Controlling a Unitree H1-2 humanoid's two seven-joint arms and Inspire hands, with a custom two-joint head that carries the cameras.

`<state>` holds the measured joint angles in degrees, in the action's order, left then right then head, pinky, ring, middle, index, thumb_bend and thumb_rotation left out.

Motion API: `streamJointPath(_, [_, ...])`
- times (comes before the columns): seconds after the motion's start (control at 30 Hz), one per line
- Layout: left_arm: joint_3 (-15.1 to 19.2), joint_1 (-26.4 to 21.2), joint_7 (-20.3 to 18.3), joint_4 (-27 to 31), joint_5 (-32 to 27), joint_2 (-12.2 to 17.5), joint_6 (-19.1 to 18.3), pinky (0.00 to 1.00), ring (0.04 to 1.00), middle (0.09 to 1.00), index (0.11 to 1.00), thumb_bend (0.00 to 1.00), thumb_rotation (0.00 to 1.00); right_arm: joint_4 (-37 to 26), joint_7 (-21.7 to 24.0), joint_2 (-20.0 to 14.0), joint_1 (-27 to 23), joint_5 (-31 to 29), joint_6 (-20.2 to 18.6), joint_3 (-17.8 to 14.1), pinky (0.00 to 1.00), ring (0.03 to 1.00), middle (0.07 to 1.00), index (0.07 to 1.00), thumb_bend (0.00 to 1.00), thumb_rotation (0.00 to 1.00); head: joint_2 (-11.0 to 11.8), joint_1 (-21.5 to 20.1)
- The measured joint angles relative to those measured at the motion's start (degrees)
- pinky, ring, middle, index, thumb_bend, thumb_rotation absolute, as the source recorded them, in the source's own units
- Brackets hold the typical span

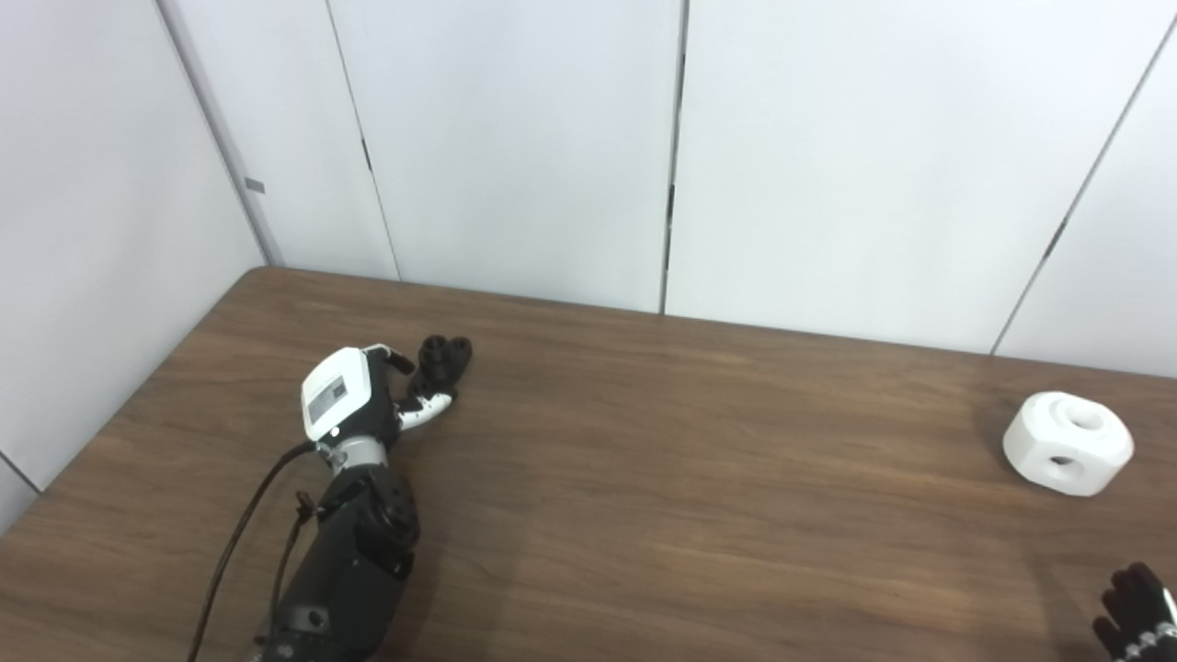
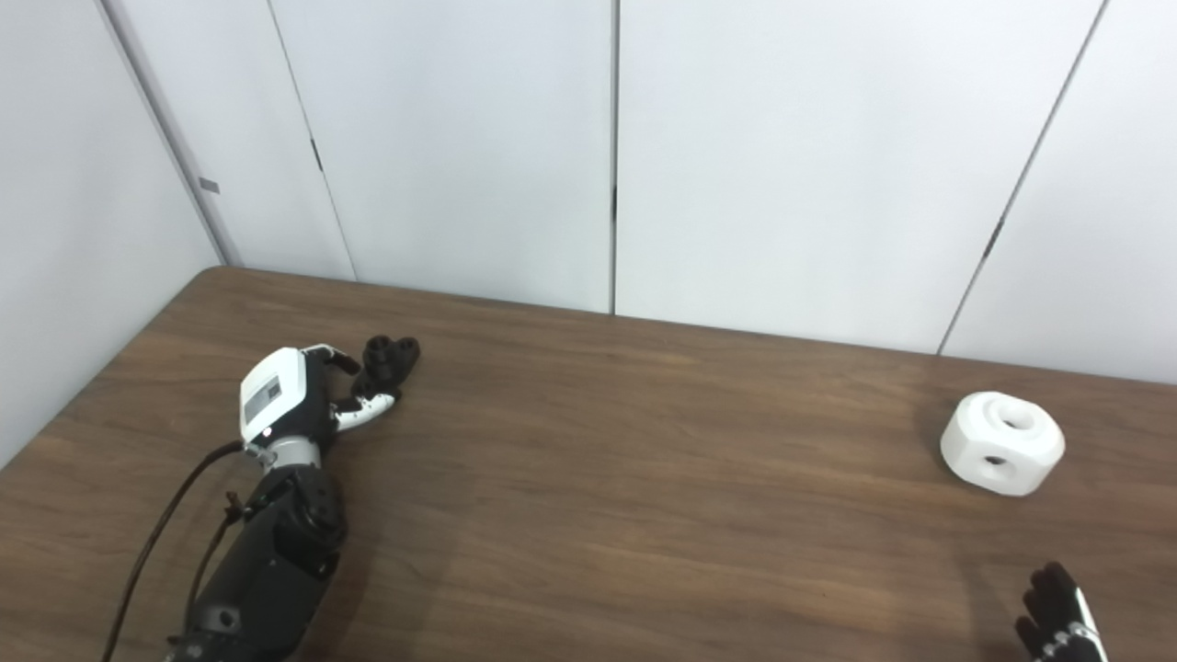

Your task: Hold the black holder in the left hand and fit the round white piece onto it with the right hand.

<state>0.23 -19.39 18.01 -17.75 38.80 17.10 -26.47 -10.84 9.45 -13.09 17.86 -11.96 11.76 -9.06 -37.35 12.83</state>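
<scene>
Left robot hand (image 1: pixel 368 395), fingers loosely touching the small black plastic holder (image 1: pixel 445 360), unclenched, could nudge it away; right robot hand's (image 2: pixel 1057 618) state unclear.

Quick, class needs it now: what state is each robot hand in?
Left robot hand: fingers around the black holder on the table; a firm hold cannot be told.
Right robot hand: only fingertips in view, holding nothing visible; cannot tell.

I am seeing bare table (image 1: pixel 699 478) lying open between the round white piece (image 1: pixel 1068 443) and the black holder (image 1: pixel 444 360).
</scene>
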Motion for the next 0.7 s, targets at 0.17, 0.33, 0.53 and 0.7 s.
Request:
streamJointPath(0.17, [0.0, -0.1, 0.2, 0.0, -0.3, 0.1, 0.0, 0.85, 0.848, 0.778, 0.569, 0.79, 0.22, 0.0, 0.0, 0.0, 0.0, 0.0, 0.0, 0.0, 1.0, 1.0, 1.0, 1.0, 0.65, 1.0, 0.0, -0.2])
streamJointPath(0.33, [0.3, -0.1, 0.5, 0.0, -1.1, -0.3, 0.0, 0.89, 0.862, 0.775, 0.492, 0.54, 0.08, 0.0, 0.0, 0.0, 0.0, 0.0, -0.1, 0.0, 1.0, 1.0, 1.0, 1.0, 0.65, 1.0, 0.0, -0.3])
streamJointPath(0.53, [0.5, -0.1, 1.5, -0.2, -2.5, -0.5, 0.1, 0.91, 0.862, 0.763, 0.484, 0.52, 0.07, 0.0, 0.0, 0.0, 0.0, -0.1, -0.1, 0.0, 1.0, 1.0, 1.0, 1.0, 0.65, 1.0, 0.0, -0.3])
streamJointPath(0.7, [0.4, -0.1, 2.0, -0.4, -2.8, -0.5, 0.4, 0.9, 0.85, 0.747, 0.482, 0.52, 0.06, 0.0, 0.1, 0.0, 0.0, 0.0, -0.1, 0.1, 1.0, 1.0, 0.996, 1.0, 0.65, 1.0, 0.0, -0.3])
